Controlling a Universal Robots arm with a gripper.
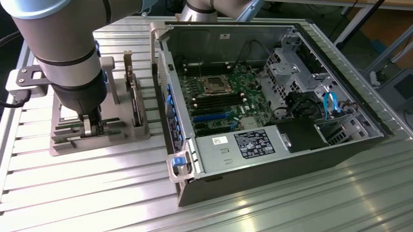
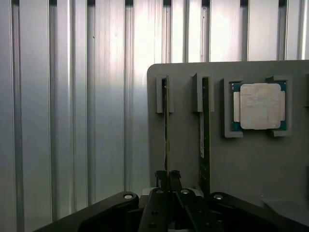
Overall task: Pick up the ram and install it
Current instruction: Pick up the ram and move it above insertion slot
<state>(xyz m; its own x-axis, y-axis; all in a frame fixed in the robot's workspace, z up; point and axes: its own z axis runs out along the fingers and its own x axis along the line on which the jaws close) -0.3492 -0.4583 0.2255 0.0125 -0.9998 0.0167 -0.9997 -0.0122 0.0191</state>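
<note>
Ram (image 2: 166, 130) is standing on its thin edge in a slot of the grey holder (image 2: 241, 164), which is sitting on the ribbed metal counter (image 2: 72, 121). The gripper (image 2: 168, 175) is pinching this stick near its middle. Its two black fingers (image 2: 161, 175) are pressing on the flat sides with almost no gap between them. A second stick (image 2: 204, 130) just like it is sitting in the next slot, just beside, and nothing is touching it.

I am guessing the ram is very light and quite stiff. It is also thin, so bending or twisting could be cracking it or hurting the little chips on it. Its sides are looking smooth, so it may be slipping if the pinch is weak. A good hold is on the two flat sides, up by the top edge, keeping it straight up and down.

The wrist view is giving the close look: the fingers on the stick, and a square silver chip (image 2: 260, 106) lying flat in its own pocket of the holder. The exterior view is giving the wide look: the big grey arm (image 1: 65, 48) reaching straight down into the holder, and the open computer case (image 1: 226, 188) sitting at the exterior view's right. Inside it, the green board (image 1: 239, 82) is showing long dark slots (image 1: 205, 102).
</note>
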